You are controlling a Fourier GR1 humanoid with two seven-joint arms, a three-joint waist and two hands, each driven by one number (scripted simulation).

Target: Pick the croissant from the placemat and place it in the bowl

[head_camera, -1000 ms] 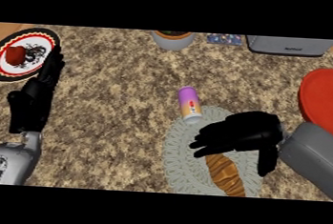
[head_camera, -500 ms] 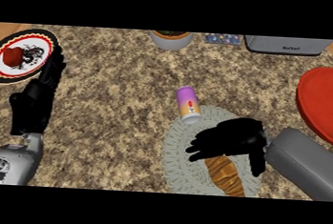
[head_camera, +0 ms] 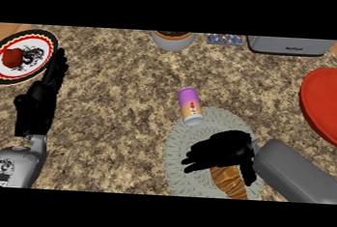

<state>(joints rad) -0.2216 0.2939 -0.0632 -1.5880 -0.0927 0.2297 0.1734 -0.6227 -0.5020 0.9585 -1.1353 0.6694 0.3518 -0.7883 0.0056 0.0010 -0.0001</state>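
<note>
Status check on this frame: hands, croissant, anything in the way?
Right hand open over croissant, still on placemat. Left hand open, resting at left. Red bowl to the right. Can at placemat's far edge, off that path.

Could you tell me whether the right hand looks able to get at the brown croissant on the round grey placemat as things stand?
Probably yes: the right hand already lies over the brown croissant's upper end on the round grey placemat, with nothing between them.
</note>
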